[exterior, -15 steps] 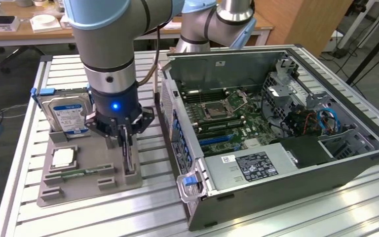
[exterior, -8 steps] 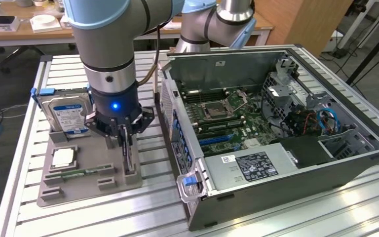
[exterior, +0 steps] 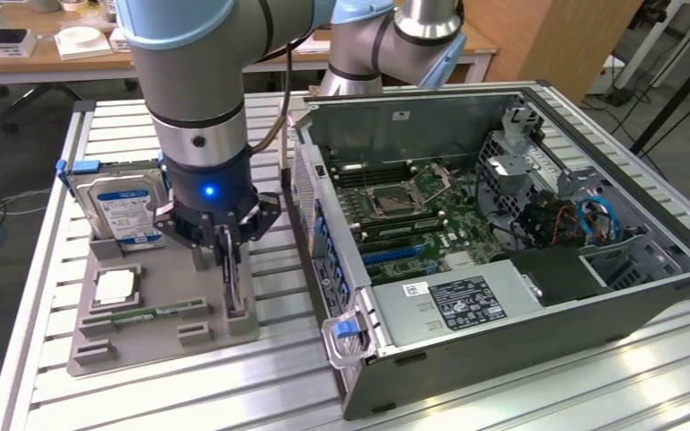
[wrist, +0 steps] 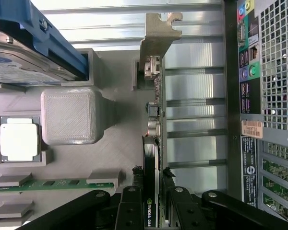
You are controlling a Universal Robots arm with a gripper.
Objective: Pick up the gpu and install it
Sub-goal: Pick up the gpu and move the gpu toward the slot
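The gpu [exterior: 237, 289] stands on edge in a slot of the grey holder tray [exterior: 141, 352], at the side nearest the computer case. From the wrist view I look down its thin top edge [wrist: 154, 115] to the silver end bracket [wrist: 157, 33]. My gripper [exterior: 227, 244] points straight down over the card. Its black fingers [wrist: 138, 175] press on both faces of the card's near end, so the gripper [wrist: 153, 173] is shut on it. The card's lower edge still looks seated in the holder.
On the tray also sit a silver hard drive [exterior: 123, 211] in a blue bracket, a CPU [exterior: 115, 287] and a green memory stick [exterior: 141, 316]. The open computer case [exterior: 501, 233] lies just to the exterior view's right, its rear panel [wrist: 269, 96] close to the card.
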